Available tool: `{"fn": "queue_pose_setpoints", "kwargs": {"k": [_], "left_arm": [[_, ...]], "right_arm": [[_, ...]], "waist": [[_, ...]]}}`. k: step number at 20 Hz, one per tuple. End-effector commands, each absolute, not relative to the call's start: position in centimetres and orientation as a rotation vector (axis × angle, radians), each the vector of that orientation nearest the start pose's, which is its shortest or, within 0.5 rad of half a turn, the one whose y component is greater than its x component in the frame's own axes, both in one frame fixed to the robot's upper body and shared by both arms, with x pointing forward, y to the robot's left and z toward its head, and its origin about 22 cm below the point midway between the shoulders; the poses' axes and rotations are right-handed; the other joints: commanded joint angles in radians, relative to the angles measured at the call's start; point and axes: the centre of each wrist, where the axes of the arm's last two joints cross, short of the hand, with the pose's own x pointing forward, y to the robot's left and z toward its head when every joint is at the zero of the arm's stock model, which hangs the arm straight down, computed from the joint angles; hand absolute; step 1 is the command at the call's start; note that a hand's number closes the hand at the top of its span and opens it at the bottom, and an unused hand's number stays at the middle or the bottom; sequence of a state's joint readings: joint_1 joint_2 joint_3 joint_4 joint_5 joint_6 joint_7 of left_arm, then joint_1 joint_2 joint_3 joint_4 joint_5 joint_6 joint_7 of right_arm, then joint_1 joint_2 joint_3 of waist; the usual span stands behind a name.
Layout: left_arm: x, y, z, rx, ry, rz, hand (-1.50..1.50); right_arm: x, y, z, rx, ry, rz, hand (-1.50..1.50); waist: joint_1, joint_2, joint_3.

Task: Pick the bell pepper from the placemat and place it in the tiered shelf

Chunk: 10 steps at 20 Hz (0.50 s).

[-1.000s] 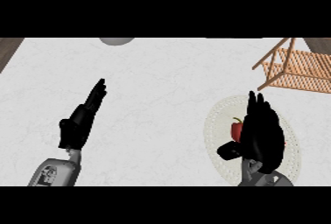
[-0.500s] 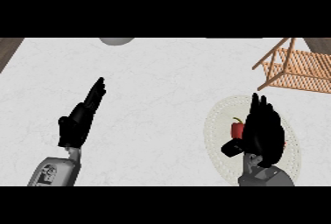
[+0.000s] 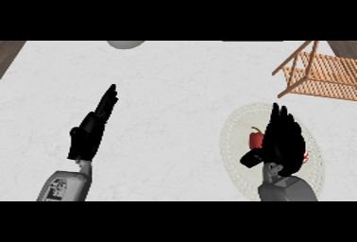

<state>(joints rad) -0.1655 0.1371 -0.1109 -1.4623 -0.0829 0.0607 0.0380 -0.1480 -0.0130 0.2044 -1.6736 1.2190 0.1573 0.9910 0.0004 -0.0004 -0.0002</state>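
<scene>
A red bell pepper [image 3: 256,139] with a green stem sits on a round pale placemat [image 3: 235,137] at the lower right. My right hand [image 3: 284,144] hovers over the placemat, right beside the pepper and covering its right side; its fingers are straight and the thumb sticks out below the pepper. The wooden tiered shelf [image 3: 324,73] stands at the upper right, cut off by the view's edge. My left hand [image 3: 90,130] rests open at the left, fingers pointing up, far from the pepper.
A grey round object [image 3: 125,44] peeks in at the counter's far edge, upper left of centre. Dark wooden strips show at the top left and top right corners. White counter spreads between the two hands.
My right hand has drifted slightly to the right and lowered a little. The left hand and the pepper have stayed put.
</scene>
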Motion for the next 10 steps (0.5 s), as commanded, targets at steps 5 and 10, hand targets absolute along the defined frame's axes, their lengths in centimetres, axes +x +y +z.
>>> {"fn": "queue_pose_setpoints", "kwargs": {"k": [5, 10], "left_arm": [[28.5, 22.1, 3.0, 0.120, -1.577, -0.255, 0.00], [27.2, 22.8, 2.2, 0.106, -1.576, -0.268, 0.00]], "right_arm": [[25.6, -16.6, 6.2, -1.127, -0.708, 0.588, -1.50], [25.6, -16.2, 3.4, -1.147, -0.689, 0.690, 1.50]], "waist": [[-0.001, -0.001, 0.000], [0.001, 0.000, 0.000]]}}
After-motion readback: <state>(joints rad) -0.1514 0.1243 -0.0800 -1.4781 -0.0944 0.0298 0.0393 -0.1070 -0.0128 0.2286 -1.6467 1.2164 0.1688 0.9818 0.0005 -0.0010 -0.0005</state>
